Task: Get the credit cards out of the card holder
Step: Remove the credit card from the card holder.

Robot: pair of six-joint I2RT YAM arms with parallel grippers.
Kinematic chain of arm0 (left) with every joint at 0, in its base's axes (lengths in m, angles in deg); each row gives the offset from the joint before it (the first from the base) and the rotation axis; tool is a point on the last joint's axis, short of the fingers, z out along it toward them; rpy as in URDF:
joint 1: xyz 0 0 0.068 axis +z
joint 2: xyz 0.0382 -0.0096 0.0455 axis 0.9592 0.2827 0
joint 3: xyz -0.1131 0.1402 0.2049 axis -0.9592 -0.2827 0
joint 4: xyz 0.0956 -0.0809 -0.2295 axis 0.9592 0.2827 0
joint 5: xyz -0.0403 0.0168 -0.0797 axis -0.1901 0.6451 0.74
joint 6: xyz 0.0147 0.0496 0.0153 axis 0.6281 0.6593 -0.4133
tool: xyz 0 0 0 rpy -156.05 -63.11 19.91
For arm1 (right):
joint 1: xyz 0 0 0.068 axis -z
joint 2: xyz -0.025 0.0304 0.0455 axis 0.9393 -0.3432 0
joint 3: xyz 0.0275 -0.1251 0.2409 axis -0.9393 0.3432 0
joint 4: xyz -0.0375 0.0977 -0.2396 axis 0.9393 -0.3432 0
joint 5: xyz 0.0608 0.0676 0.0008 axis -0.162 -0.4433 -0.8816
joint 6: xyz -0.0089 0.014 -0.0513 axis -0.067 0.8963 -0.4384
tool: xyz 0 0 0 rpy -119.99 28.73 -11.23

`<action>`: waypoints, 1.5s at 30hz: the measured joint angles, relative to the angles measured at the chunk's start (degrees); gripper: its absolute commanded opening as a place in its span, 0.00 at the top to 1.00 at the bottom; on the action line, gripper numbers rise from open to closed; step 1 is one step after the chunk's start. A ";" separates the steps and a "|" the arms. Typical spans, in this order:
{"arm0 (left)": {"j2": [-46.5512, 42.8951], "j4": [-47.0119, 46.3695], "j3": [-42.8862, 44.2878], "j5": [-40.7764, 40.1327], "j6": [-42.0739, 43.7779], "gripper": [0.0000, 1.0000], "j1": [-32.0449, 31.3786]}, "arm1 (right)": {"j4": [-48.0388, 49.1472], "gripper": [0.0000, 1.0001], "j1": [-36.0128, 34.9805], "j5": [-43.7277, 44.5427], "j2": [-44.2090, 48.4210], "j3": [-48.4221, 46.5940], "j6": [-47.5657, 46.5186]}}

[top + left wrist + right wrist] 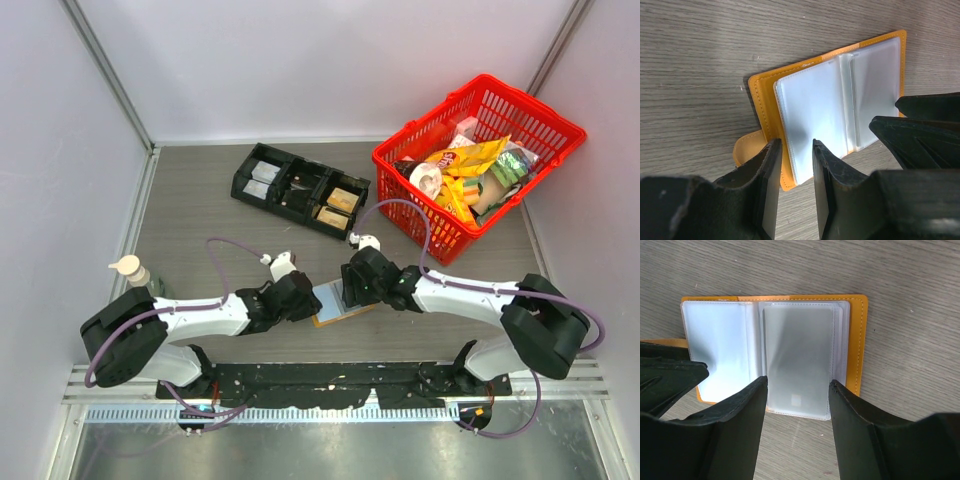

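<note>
Left jaws and right jaws both parted, each straddling the opened card holder (772, 355), flat on the grey bench (915, 290).

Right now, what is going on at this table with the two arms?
Two robot arms are working on the card holder, which lies open on the table between them. The left gripper has its jaws open at the edge of one clear sleeve panel. The right gripper has its jaws open on either side of the other panel, where a pale card shows inside the sleeve. No card is seen out yet.
</note>
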 measured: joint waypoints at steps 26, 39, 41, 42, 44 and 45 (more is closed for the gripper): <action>0.31 0.09 0.31 -0.22 0.24 0.66 -0.24 | -0.13 0.50 -1.14 -0.70 -0.94 -0.31 -0.07; 0.59 0.02 0.48 -0.22 0.24 0.66 -0.35 | -1.75 0.40 -3.04 -0.98 0.02 -4.20 -0.13; 0.59 0.02 0.50 -0.22 0.22 0.65 -0.37 | -1.75 0.38 -3.10 -1.09 0.02 -4.31 -0.11; 0.59 0.02 0.50 -0.22 0.22 0.64 -0.37 | -1.77 0.34 -3.10 -1.09 0.02 -4.31 -0.11; 0.50 0.02 0.50 -0.28 0.17 0.61 -0.39 | -1.77 0.30 -3.10 -1.07 0.02 -4.31 -0.09; 0.37 0.02 0.48 -0.33 0.11 0.60 -0.44 | -1.77 0.27 -3.13 -1.03 0.02 -4.31 -0.13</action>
